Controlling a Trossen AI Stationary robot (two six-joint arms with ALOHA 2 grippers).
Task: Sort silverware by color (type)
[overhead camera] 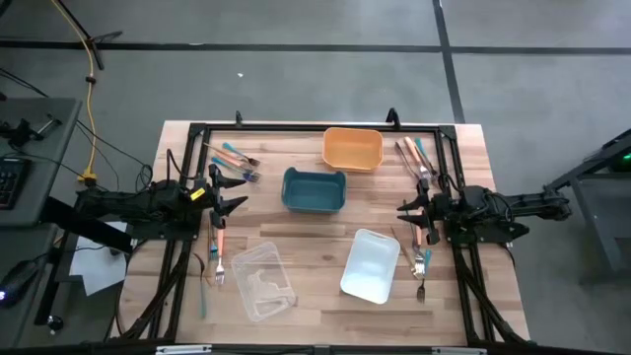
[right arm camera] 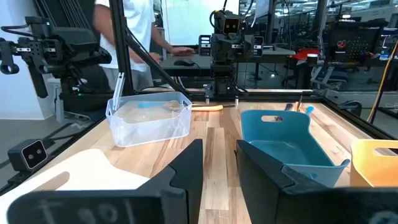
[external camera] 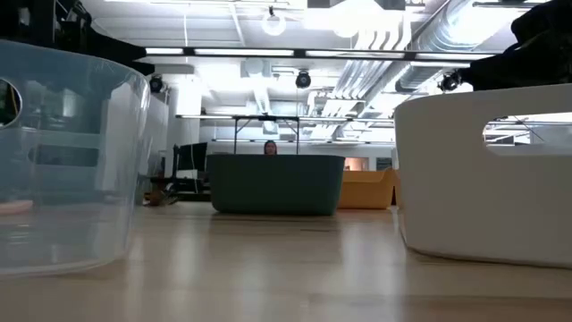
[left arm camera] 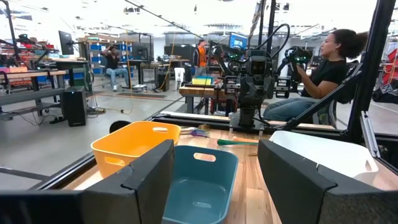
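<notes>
Silverware lies on the wooden table in loose groups: at the far left (overhead camera: 234, 158), at the left near side (overhead camera: 217, 251), at the far right (overhead camera: 414, 158) and at the right near side (overhead camera: 421, 258). My left gripper (overhead camera: 229, 192) is open and empty at the table's left side, pointing toward the teal bin (overhead camera: 314, 189). Its fingers stand wide apart in the left wrist view (left arm camera: 216, 155). My right gripper (overhead camera: 408, 218) is open and empty at the right side, pointing left. The gap between its fingers is narrower in the right wrist view (right arm camera: 219, 155). Both grippers show in the low view.
An orange bin (overhead camera: 352, 148) stands at the far middle, a white bin (overhead camera: 371, 264) at the near right and a clear bin (overhead camera: 262, 281) at the near left. A black frame (overhead camera: 296, 129) runs along the table's edges. People show in the room beyond (left arm camera: 323, 68).
</notes>
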